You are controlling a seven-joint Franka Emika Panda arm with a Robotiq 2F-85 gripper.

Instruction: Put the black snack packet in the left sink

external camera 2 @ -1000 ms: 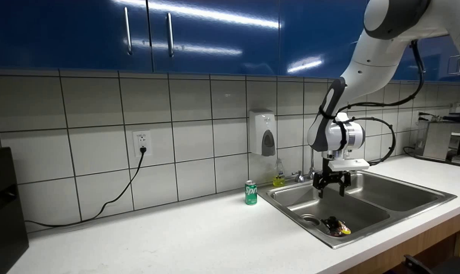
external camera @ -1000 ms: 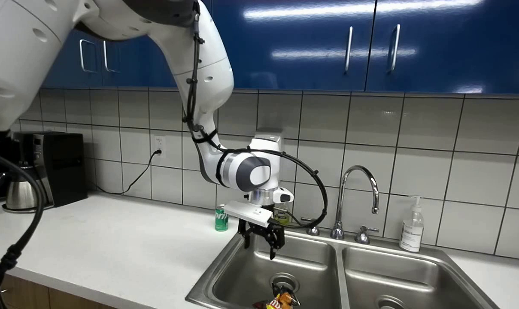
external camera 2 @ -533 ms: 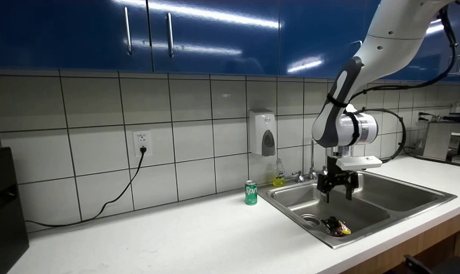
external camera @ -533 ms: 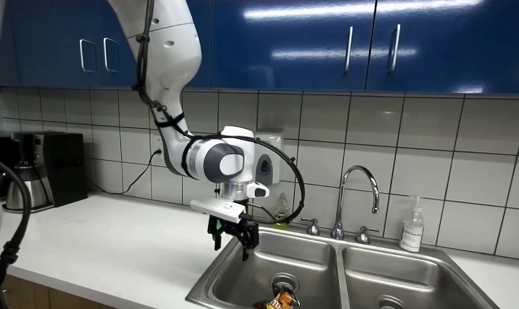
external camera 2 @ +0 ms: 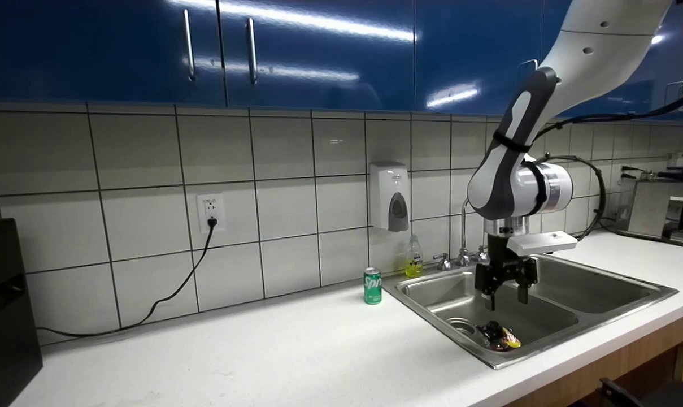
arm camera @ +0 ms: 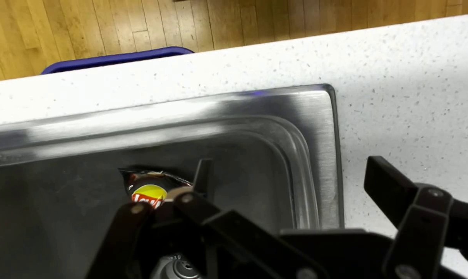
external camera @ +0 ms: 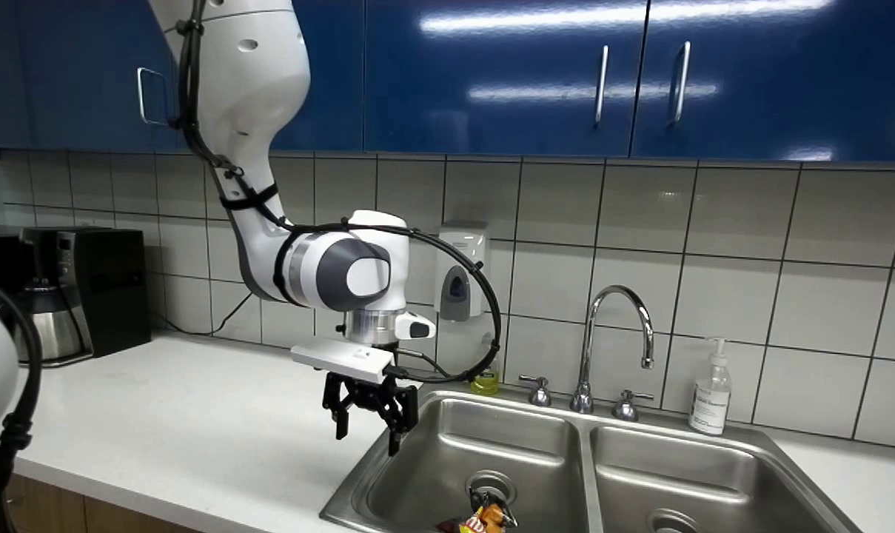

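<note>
Countertop, sink rim well below gripper

Over the last second we have seen the gripper travel leftward in an exterior view, from before the left sink to before its side rim and the counter, baring more of the wall dispenser, while in an exterior view its fingers have drifted right and slightly lower.
</note>
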